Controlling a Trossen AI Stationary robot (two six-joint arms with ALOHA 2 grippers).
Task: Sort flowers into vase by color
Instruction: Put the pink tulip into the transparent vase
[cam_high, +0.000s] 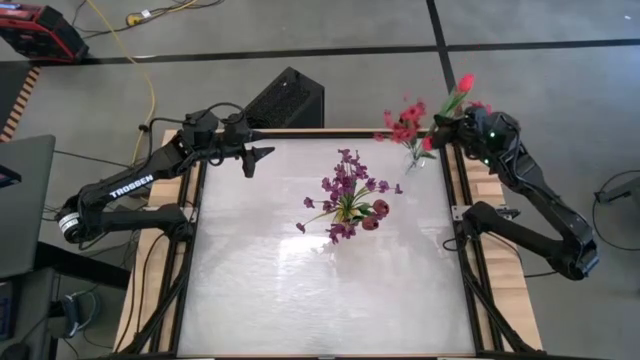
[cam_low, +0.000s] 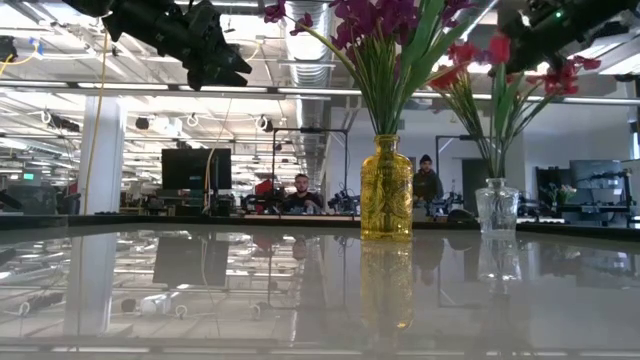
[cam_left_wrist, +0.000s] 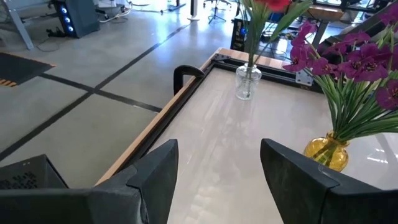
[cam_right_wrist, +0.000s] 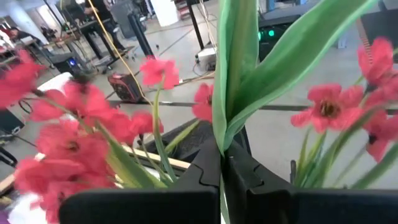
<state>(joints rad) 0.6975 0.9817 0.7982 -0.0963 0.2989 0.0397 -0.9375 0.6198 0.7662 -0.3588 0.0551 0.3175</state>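
A yellow glass vase (cam_high: 350, 212) stands mid-table holding purple blooms (cam_high: 345, 180) and a couple of dark red ones (cam_high: 376, 214). It also shows in the low view (cam_low: 387, 190). A clear glass vase (cam_high: 415, 160) near the far right corner holds red-pink flowers (cam_high: 404, 122); the low view shows it too (cam_low: 497, 205). My right gripper (cam_high: 441, 124) is just above and beside the clear vase, shut on a single red-pink flower (cam_high: 465, 83). My left gripper (cam_high: 256, 156) is open and empty, raised over the far left of the table. My right gripper pinches the flower's green stem where its long leaves begin (cam_right_wrist: 221, 144), between its two shut fingers. The leaves and the bloom stand out beyond the fingers. The flower is lifted clear of the table. Its lower end is hidden by the gripper.
The table top is a glossy white sheet (cam_high: 300, 290) in a wooden frame with dark rails. A black box (cam_high: 285, 100) stands beyond the far edge. People sit at desks in the room behind (cam_low: 300, 190).
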